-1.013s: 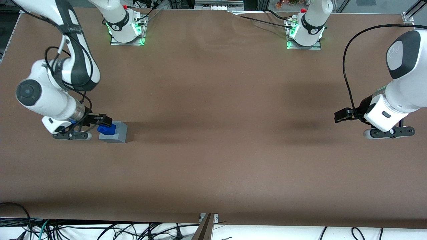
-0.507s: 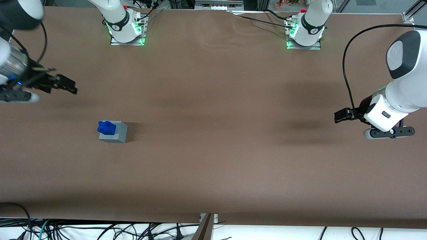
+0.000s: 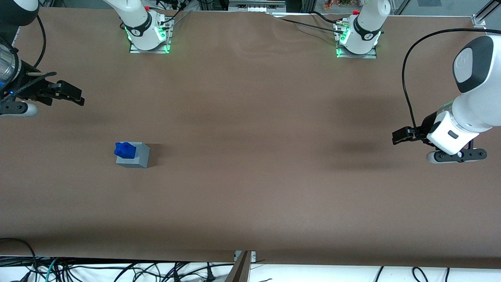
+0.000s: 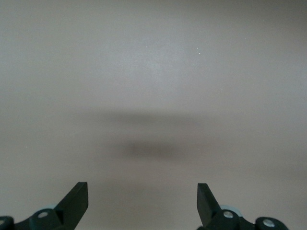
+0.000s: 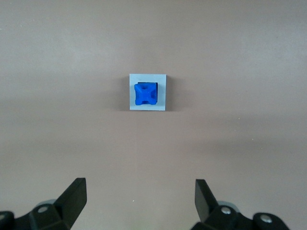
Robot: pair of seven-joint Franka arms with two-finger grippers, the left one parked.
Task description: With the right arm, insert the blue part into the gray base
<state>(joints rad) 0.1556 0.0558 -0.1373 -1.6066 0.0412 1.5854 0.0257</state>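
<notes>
Now the blue part (image 3: pixel 125 150) sits in the top recess of the gray base (image 3: pixel 137 157), knobby top sticking up above the rim. From the right wrist view the part (image 5: pixel 146 94) fills most of the recess, with the base (image 5: pixel 163 92) showing as a gray frame around it, wider on one side. The base stands on the brown tabletop (image 3: pixel 250 188), toward the working arm's end.

The right arm (image 3: pixel 9 62) is up and away from the base, farther from the front camera than the base and closer to the tabletop's edge at its own end. Its tool (image 3: pixel 74 96) is spread, fingers apart, holding nothing and touching nothing. In the wrist view the tool (image 5: pixel 140 199) looks down at the base from well above, and both black fingers (image 5: pixel 74 194) are wide apart with bare tabletop between them.

No readable writing, brand or label on the part, base or tool. Two arm mounts with green lights (image 3: pixel 148 37) stand on the tabletop farther from the front camera than the base.
</notes>
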